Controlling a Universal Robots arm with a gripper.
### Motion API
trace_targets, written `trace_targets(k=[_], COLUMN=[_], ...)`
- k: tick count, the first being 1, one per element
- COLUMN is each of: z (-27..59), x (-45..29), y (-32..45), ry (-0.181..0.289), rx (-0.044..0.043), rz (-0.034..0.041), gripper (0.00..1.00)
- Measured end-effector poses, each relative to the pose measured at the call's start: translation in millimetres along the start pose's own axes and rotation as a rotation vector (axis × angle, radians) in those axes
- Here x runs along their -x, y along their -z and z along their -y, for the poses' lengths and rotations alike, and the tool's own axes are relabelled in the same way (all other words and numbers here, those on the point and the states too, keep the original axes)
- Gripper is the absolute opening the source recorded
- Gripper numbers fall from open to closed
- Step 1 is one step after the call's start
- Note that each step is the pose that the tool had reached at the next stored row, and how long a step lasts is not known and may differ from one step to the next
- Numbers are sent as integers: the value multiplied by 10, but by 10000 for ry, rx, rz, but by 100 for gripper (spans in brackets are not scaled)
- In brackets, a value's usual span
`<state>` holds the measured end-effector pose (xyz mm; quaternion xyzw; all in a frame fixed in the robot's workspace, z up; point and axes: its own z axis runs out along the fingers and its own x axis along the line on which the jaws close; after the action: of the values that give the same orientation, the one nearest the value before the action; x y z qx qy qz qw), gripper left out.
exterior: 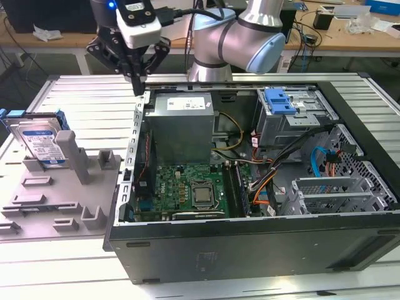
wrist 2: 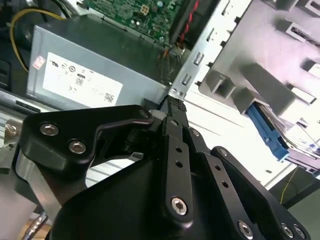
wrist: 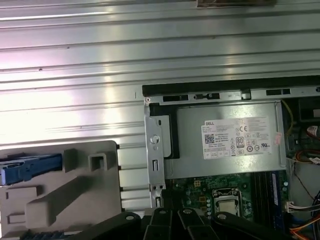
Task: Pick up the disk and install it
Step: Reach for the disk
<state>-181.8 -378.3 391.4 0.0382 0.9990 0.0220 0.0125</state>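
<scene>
My pincer [exterior: 137, 78] hung in the exterior view's upper left, over a corner of the open computer case [exterior: 250, 244]. Its fingers looked pressed together, with nothing between them. The disk [exterior: 39, 142] stood well apart at that view's far left, propped on edge in a grey holder [exterior: 75, 187] on the table [exterior: 81, 94]. I judged this left its top edge free for grasping. Its long axis ran steeply upward, leaning back, label towards the camera.

Disk [exterior: 39, 144], blue-framed, propped tilted on grey fixture [exterior: 56, 195].
</scene>
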Motion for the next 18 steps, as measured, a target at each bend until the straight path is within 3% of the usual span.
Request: trace_targets(k=[9,12,18], z=[-92,-146,-201], x=[-278,-462,-690], y=[-7,-12,-15], ry=[-8,-11,-21], rx=[-1,-1,-5], rz=[0,2,2], gripper=[11,11,11])
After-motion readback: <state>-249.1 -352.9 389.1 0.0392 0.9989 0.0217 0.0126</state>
